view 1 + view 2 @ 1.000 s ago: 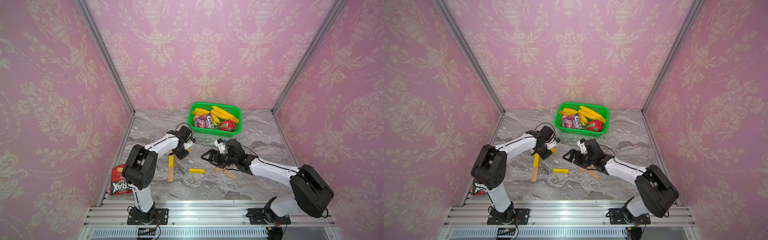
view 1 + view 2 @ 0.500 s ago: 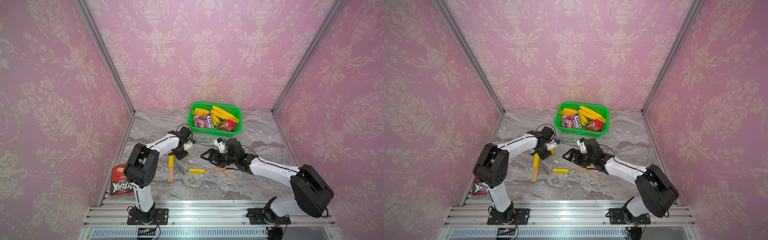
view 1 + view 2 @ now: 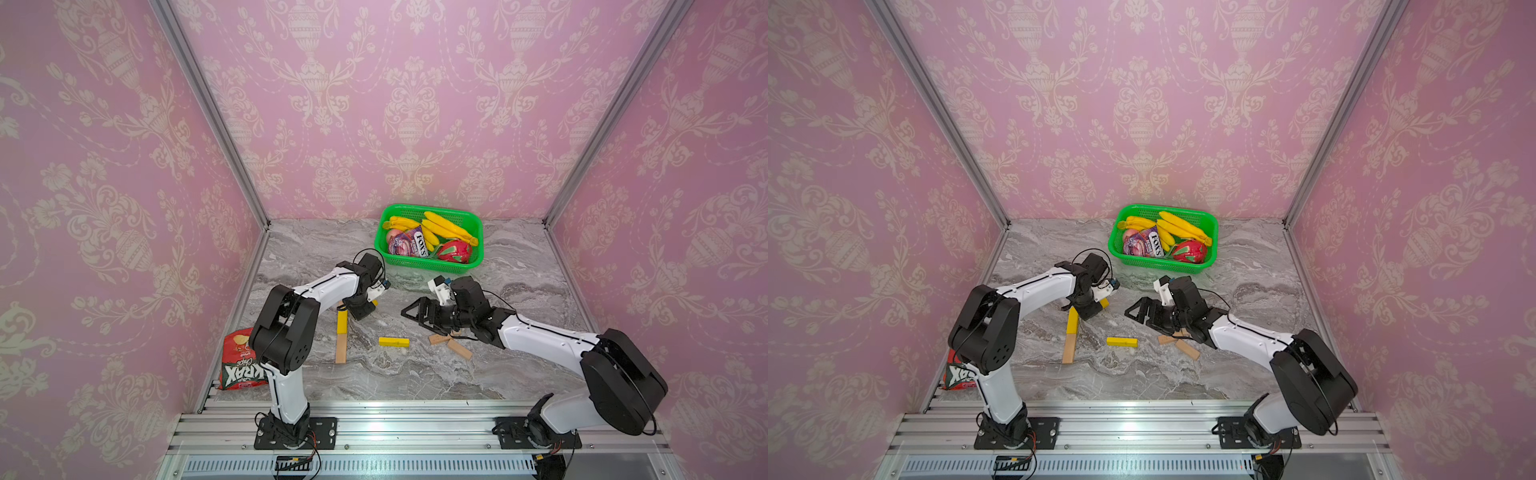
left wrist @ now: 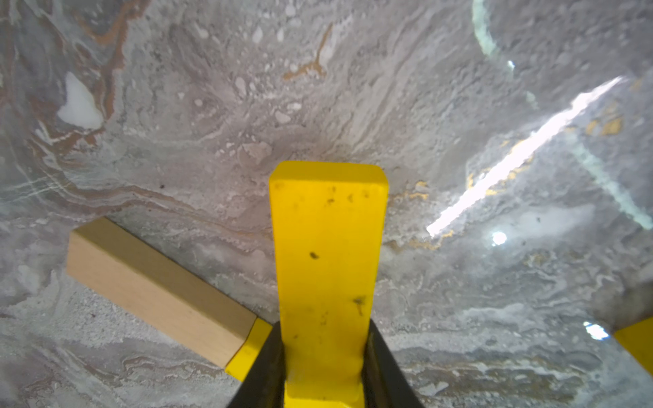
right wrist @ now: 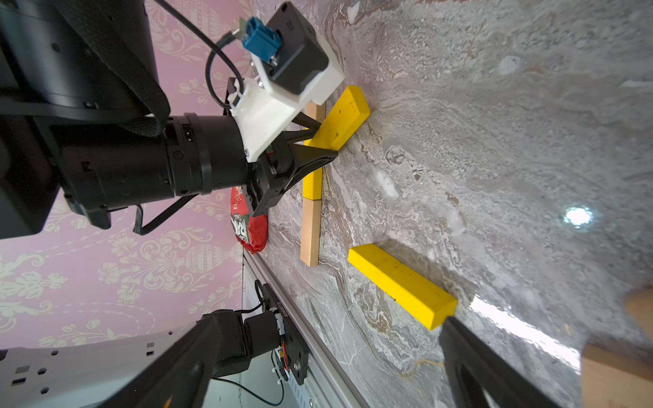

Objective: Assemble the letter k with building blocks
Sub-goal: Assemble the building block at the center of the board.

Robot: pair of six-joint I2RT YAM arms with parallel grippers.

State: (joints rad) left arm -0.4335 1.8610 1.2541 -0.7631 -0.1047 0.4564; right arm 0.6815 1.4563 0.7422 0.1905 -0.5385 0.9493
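My left gripper point(image 4: 325, 339) is shut on a yellow building block point(image 4: 327, 247), holding it slanted and low over the marble table beside the stem; in both top views the gripper point(image 3: 362, 309) point(image 3: 1090, 309) covers most of it. The stem lies flat: a wood block point(image 5: 315, 111), a yellow block point(image 3: 341, 322) and a wood block point(image 3: 340, 349) end to end. Another yellow block point(image 3: 393, 341) point(image 5: 401, 282) lies loose to their right. My right gripper point(image 3: 417, 316) point(image 5: 327, 319) is open and empty, well above the table. Two wood blocks point(image 3: 439, 338) point(image 3: 459, 349) lie under its wrist.
A green basket point(image 3: 415, 264) with bananas, a sweets packet and a red fruit stands at the back. A red chips bag point(image 3: 239, 361) lies at the front left by the wall. An aluminium rail point(image 3: 395, 424) runs along the front edge.
The left arm's elbow has shifted slightly to the right, with the yellow block still gripped. The right arm and the loose blocks have not moved.
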